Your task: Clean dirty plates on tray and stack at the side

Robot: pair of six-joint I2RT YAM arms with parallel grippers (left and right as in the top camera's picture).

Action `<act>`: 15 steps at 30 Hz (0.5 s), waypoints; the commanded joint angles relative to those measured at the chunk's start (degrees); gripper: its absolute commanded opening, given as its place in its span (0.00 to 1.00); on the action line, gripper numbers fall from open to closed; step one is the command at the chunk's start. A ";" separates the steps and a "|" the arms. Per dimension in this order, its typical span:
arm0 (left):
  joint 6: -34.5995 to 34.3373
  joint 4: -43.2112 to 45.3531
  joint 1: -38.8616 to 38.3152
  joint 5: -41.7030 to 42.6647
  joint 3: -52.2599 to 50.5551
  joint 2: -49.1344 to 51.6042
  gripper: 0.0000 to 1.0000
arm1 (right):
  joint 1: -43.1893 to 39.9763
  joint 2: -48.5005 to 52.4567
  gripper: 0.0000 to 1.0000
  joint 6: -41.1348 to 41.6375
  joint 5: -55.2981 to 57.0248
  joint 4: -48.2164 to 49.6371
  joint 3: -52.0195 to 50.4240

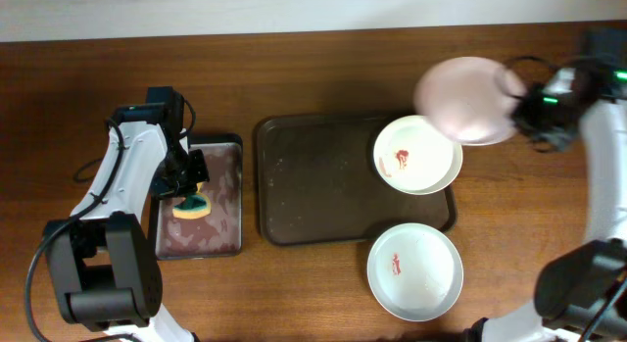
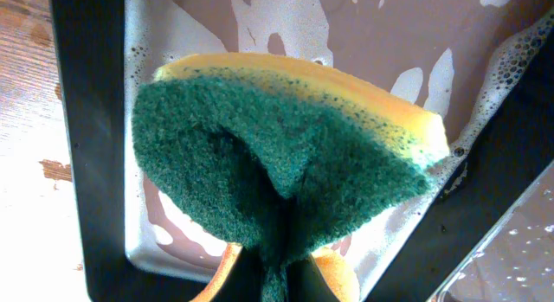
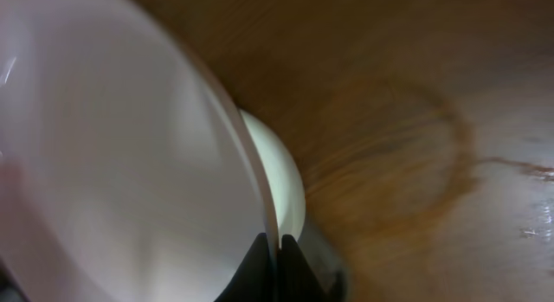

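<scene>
My right gripper is shut on the rim of a pale pink plate and holds it in the air past the back right corner of the dark brown tray; the plate is blurred and fills the right wrist view. A plate with a red smear lies on the tray's right end. Another smeared plate lies on the table in front of the tray. My left gripper is shut on a green and yellow sponge over the small soapy tray.
The small black-rimmed tray at the left holds soapy water. The wooden table runs around both trays. The left arm's base stands at the front left, the right arm's at the front right.
</scene>
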 commanded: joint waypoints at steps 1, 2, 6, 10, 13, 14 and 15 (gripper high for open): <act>0.96 -0.17 0.15 0.66 -0.15 -2.05 0.00 | -12.98 0.31 0.04 -0.28 -4.66 -0.09 0.63; 0.96 -0.28 0.15 0.66 -0.15 -2.05 0.00 | -16.98 1.38 0.04 -0.28 -4.61 -0.09 0.31; 0.96 -0.96 0.15 0.66 -0.15 -2.05 0.00 | -24.94 6.05 0.04 -0.33 1.03 -0.09 -2.19; 0.96 -1.01 0.15 0.63 -0.15 -2.05 0.00 | -25.51 8.31 0.04 -0.31 5.20 4.79 -11.87; 0.96 -0.98 0.15 0.63 -0.15 -2.05 0.00 | -25.46 8.31 0.04 -4.59 0.09 11.45 -20.81; 0.96 -0.98 0.15 0.66 -0.15 -2.05 0.00 | -25.40 8.31 0.04 -5.95 -1.18 12.26 -22.60; 0.96 -0.96 0.15 0.63 -0.15 -2.05 0.00 | -25.16 8.31 0.04 -6.05 -1.27 12.92 -24.52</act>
